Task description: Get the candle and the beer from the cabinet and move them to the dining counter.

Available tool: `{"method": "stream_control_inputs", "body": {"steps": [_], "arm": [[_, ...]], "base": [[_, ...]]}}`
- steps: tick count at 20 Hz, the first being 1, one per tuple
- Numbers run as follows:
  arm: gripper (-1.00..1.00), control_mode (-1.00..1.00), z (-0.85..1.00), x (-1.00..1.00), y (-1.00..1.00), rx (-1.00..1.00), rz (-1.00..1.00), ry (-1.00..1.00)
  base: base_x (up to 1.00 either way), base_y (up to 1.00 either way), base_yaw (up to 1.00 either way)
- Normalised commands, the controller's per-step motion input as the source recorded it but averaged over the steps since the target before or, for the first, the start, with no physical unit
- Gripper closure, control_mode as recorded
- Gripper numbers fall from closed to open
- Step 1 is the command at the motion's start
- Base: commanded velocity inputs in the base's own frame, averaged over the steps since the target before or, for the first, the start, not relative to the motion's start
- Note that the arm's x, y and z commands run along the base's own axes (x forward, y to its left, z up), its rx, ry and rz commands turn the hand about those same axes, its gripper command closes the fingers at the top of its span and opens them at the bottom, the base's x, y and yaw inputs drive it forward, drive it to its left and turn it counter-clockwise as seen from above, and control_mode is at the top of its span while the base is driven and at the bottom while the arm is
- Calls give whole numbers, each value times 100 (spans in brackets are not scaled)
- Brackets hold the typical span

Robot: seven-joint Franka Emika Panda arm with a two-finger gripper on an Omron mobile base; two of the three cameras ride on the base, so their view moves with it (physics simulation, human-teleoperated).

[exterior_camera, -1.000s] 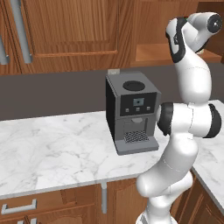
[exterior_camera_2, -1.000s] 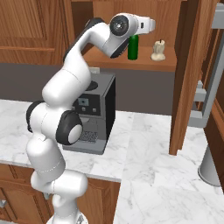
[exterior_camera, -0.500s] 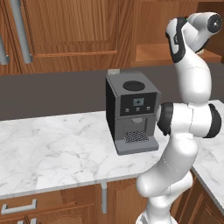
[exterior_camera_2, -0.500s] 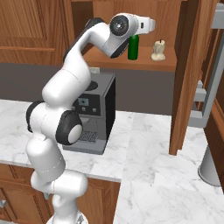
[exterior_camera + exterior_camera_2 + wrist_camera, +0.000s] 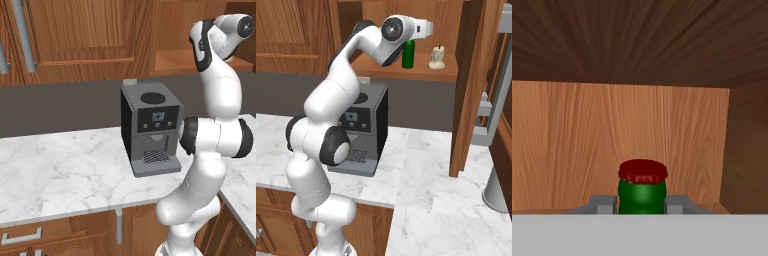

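Claw (image 5: 642, 204) clamped on beer (image 5: 642, 192) neck, fingers (image 5: 603, 204) flanking it under the red cap. Beer upright on cabinet (image 5: 421, 74) shelf, candle (image 5: 437, 57) just beside. Coffee machine (image 5: 150, 127) on worktop (image 5: 65, 170) below.

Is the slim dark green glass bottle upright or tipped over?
Upright: the slim dark green glass bottle stands on the wooden cabinet shelf, red cap on top.

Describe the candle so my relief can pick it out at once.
Look into the open cabinet above the coffee machine. On its shelf, right of the green beer the gripper grips, stands the candle: pale cream, stubby, much shorter than the bottle.
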Motion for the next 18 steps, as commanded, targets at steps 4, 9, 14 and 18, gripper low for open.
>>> {"method": "stream_control_inputs", "body": {"steps": [4, 9, 14, 18], "arm": [[100, -100, 0, -29, 0, 0, 0, 0], [100, -100, 0, -52, 0, 0, 0, 0], [100, -100, 0, -59, 0, 0, 0, -1], [100, -100, 0, -58, 0, 0, 0, 0]], "base": [[0, 0, 0], [0, 0, 0], [0, 0, 0], [0, 0, 0]]}}
